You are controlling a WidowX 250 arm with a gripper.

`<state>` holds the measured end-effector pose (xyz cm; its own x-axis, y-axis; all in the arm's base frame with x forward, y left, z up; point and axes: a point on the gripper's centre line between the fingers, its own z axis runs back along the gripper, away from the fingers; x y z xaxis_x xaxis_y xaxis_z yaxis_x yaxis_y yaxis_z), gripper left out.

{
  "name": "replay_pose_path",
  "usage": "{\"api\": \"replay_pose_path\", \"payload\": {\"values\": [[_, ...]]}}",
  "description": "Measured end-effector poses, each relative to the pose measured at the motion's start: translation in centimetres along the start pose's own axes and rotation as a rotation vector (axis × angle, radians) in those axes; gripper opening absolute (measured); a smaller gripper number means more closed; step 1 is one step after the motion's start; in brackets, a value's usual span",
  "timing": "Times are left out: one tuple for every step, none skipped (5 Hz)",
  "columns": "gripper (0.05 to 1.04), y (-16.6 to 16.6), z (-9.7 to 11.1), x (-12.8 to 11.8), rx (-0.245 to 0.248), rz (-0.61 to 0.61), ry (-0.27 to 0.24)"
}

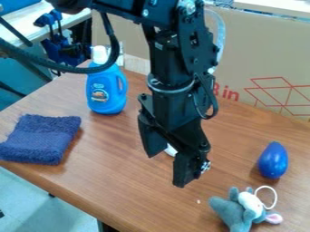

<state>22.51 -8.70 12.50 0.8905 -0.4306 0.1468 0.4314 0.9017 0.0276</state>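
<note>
Black gripper: hangs down over the middle of the desk, with fingers parted along a line from 11 to 5 o'clock and apparently holding nothing.
White object: on the desk, at 12 o'clock from the midpoint of the fingertips, seen in the gap and partly behind the lower finger.
Alignment: nearest to the fingers in the view; height above the desk hard to judge, contact with the white object impossible to confirm.
Long axis of the white object: cannot be told from so small a visible sliver; full shape and identity likewise hidden.
Plush animal: lies at 4 o'clock from the fingers, gray-blue with a white loop attached; cut off at the lower edge.
Blue egg-shaped toy: rests at 3 o'clock, near the plush animal but apart from it, long axis running roughly 12 to 6, narrower end toward 12.
Folded blue towel: lies at 10 o'clock, well apart from the fingers, cut off at the left edge.
Blue detergent bottle: stands upright at 11 o'clock, white cap on top, partly crossed by a black cable.
</note>
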Motion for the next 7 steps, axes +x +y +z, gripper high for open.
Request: {"api": "replay_pose_path", "payload": {"values": [[1.001,0.0,-0.4,-0.2,-0.002,0.005,0.017],[1.001,2.0,-0.4,1.2,0.016,0.129,-0.046],[1.001,3.7,0.5,2.8,0.071,0.264,-0.13],[1.001,5.4,-0.9,3.7,0.093,0.388,-0.138],[1.001,6.9,-2.9,4.5,0.085,0.558,-0.119],[1.001,8.3,-5.0,5.7,0.003,0.731,-0.092],[1.001,9.8,-6.2,6.4,-0.049,0.803,-0.092]]}}
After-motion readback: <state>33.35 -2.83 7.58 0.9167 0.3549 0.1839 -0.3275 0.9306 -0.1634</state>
